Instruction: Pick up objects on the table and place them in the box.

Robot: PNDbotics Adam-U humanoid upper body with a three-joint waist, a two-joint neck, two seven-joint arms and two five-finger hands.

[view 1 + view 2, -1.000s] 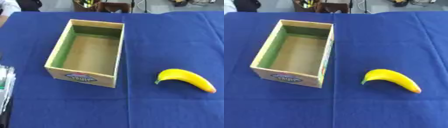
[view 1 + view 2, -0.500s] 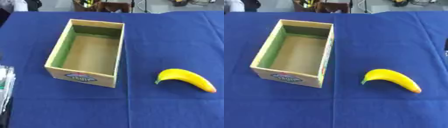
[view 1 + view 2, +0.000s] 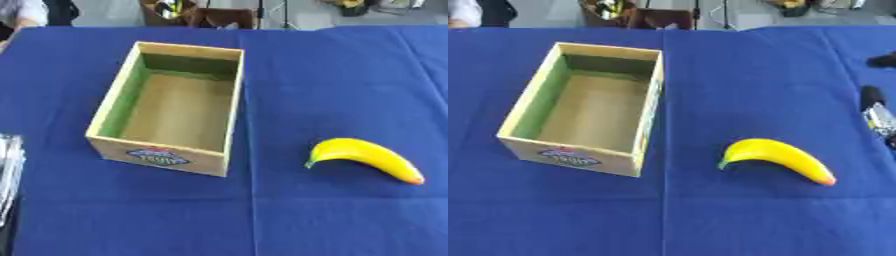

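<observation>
A yellow banana (image 3: 366, 157) with a reddish tip lies on the blue cloth, right of the box and apart from it. The open wooden box (image 3: 171, 106) has green inner walls and a label on its near side, and nothing lies inside it. My right hand (image 3: 877, 102) shows only at the right edge of the right eye view, up and to the right of the banana, with dark fingers (image 3: 871, 94) spread and straight and touching nothing. A grey part of my left hand (image 3: 8, 174) sits at the left edge, near the box's front corner.
The blue cloth covers the whole table (image 3: 332, 75), with folds across it. Beyond the far edge stand dark objects and a brown box (image 3: 210, 15). A person's sleeve (image 3: 19, 12) shows at the far left corner.
My right hand has come into the right eye view from the right edge. The banana, the box and the left hand have not moved.
</observation>
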